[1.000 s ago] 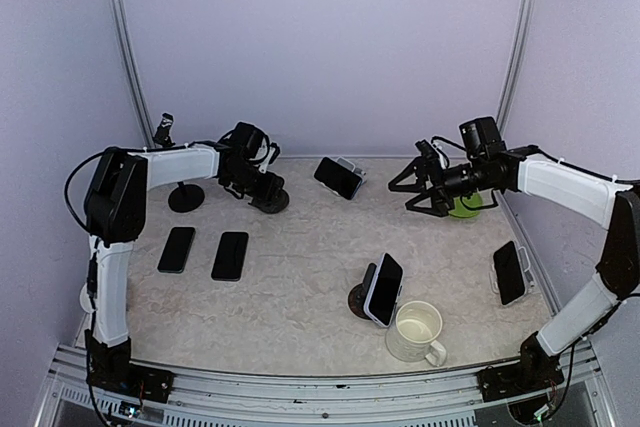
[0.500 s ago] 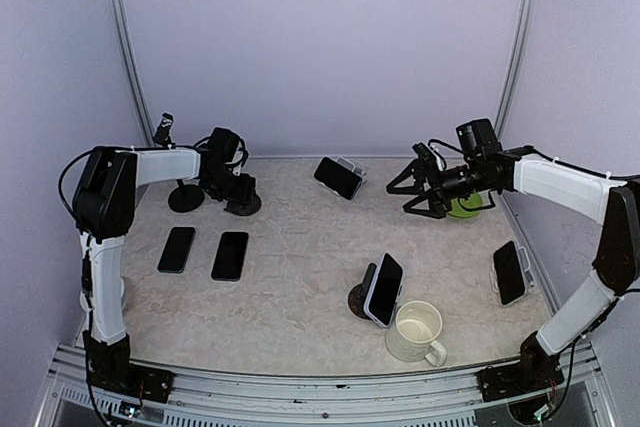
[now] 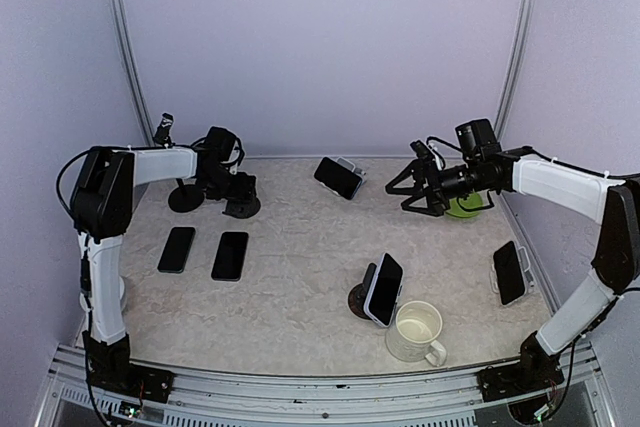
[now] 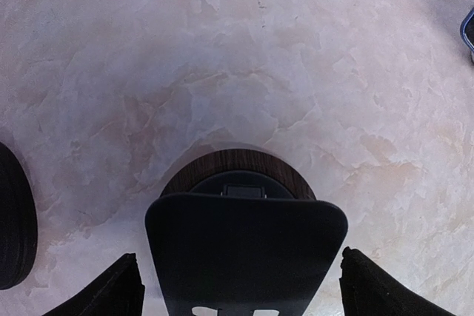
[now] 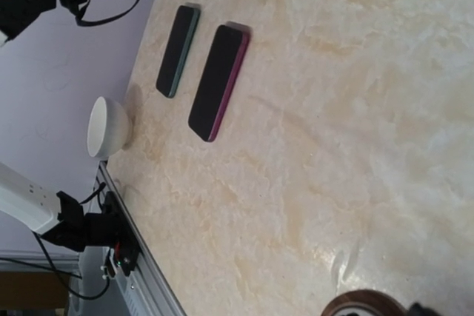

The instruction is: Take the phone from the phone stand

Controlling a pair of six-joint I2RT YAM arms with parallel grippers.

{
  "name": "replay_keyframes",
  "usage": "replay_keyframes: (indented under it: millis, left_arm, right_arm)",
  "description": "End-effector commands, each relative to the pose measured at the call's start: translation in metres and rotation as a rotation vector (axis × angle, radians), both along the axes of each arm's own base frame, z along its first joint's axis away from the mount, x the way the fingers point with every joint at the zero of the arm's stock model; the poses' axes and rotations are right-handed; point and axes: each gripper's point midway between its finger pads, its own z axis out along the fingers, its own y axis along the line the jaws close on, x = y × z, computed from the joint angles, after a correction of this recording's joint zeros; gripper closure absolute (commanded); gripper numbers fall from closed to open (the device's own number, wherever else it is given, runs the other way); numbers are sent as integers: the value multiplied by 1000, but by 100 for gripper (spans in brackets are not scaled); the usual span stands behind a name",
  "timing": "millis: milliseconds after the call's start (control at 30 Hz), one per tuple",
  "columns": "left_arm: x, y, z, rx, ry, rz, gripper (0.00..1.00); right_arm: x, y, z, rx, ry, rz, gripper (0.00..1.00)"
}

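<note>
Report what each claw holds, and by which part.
Left claw straddles the empty stand's back plate at its side edges; it is not clamped on them. Right claw is open and holds nothing.

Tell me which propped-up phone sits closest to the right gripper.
The back-centre phone, just left of the right gripper. The phone beside the mug (mug) and the phone at the right edge sit farther off, nearer the front.

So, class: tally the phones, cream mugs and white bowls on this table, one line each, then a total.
Dark-screened flat phones: 5
Cream ceramic mug: 1
White round bowl: 1
Total: 7
</note>
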Motion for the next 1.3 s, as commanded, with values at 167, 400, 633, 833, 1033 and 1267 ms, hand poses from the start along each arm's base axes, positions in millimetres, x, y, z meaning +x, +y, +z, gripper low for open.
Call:
replay_keyframes:
  millis: [167, 400, 633, 833, 1033, 1267]
  left_arm:
    - [-7, -6, 64, -61, -85, -28, 1]
    - [-61, -65, 97, -155, -121, -244, 1]
    - [-159, -140, 96, -236, -127, -549, 1]
    - [-234, -181, 64, -250, -138, -717, 2]
    - [-288, -208, 36, -231, -244, -848, 1]
    - [-308, -236, 11, -231, -301, -889, 1]
  right_arm:
    - [-10, -2, -12, 28, -41, 48, 0]
    - [-23, -7, -29, 7, -39, 60, 3]
    - [-38, -12, -46, -7, -9, 59, 4]
    - [-48, -15, -52, -1, 7, 56, 5]
    - [-59, -18, -56, 9, 21, 60, 5]
    - [-67, -19, -56, 25, 68, 52, 5]
